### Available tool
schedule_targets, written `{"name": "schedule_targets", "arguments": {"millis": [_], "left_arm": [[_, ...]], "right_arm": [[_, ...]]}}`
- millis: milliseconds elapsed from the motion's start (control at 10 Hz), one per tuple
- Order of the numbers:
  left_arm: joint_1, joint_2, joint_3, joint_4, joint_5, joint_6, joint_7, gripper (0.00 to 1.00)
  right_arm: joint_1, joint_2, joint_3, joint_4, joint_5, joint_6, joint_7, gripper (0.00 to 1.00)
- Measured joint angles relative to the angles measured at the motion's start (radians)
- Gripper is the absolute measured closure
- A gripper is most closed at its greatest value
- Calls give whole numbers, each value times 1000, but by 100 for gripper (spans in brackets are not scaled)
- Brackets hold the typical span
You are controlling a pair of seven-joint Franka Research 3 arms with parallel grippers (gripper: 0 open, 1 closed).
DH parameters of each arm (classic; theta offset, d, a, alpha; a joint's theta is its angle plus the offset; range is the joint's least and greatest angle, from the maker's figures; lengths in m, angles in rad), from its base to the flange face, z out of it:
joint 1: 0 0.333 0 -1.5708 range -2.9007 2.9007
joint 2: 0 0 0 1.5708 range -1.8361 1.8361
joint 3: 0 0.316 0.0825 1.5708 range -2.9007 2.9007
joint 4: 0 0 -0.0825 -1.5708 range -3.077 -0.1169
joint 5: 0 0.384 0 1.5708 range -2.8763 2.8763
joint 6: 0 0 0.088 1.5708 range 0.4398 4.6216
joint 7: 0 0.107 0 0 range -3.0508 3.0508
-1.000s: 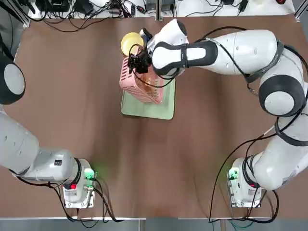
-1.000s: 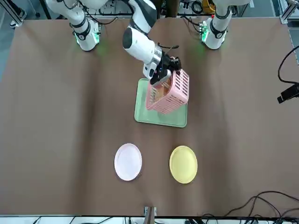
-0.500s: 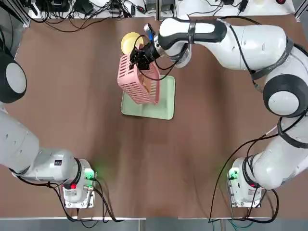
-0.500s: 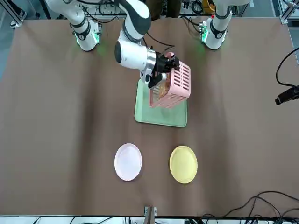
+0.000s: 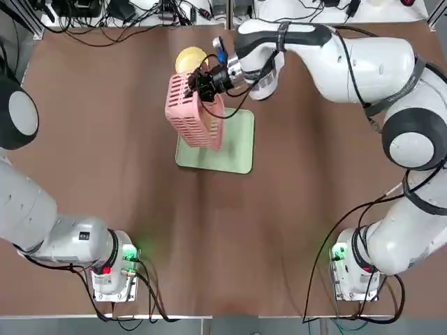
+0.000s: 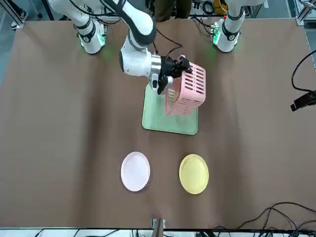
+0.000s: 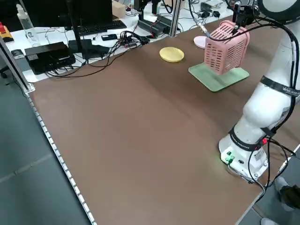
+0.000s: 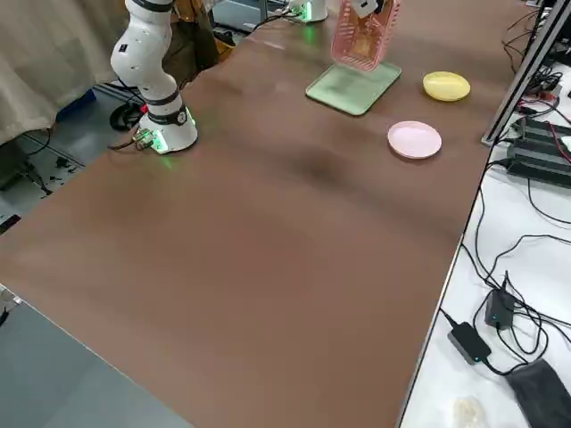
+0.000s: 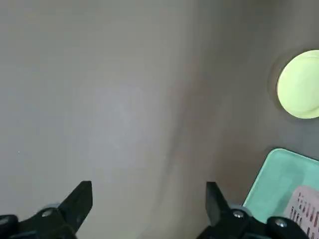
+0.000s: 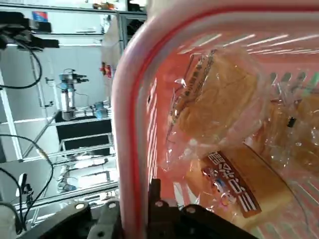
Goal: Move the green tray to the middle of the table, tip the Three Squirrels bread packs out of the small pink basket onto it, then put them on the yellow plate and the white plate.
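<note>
Since a second ago the right wrist has rolled, and the basket (image 5: 192, 112) has swung from a slant to lying on its side in the air, its mouth turned toward the right arm. The right pincer (image 5: 201, 85) stays clamped on the basket's rim (one finger inside the wall, one outside, as the right wrist view shows) and holds it above the tray (image 5: 234, 143), over the tray's left half in the top view.

The bread packs (image 10: 224, 144) are still inside the basket, heaped against the slotted wall; golden bread shows through clear wrap, and at least two packs can be made out. None lies on the tray.

The tray sits flat on the brown desk (image 5: 140, 209), about midway across it and a little toward the far side from the arm bases. The yellow plate (image 6: 193, 173) and the white plate (image 6: 135, 171) lie side by side farther out, past the tray from the robot, apart from each other and from the tray; the yellow one is on the robot's left. In the top view the yellow plate is partly hidden behind the basket.

The left pincer (image 9: 149, 209) hangs over bare desk on the robot's left, its fingers spread wide and holding nothing, well apart from the tray.
</note>
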Motion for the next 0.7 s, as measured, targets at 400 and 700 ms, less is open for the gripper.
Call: {"name": "schedule_targets", "arguments": {"millis": [400,700], "left_arm": [[0,3,0,0,0,0,0,0],[-6,3,-5,0,0,-1,0,0]], "right_arm": [[6,48,0,-28,378,-15,-442,93],[9,121,0,-30,499,-104,-650,93]]}}
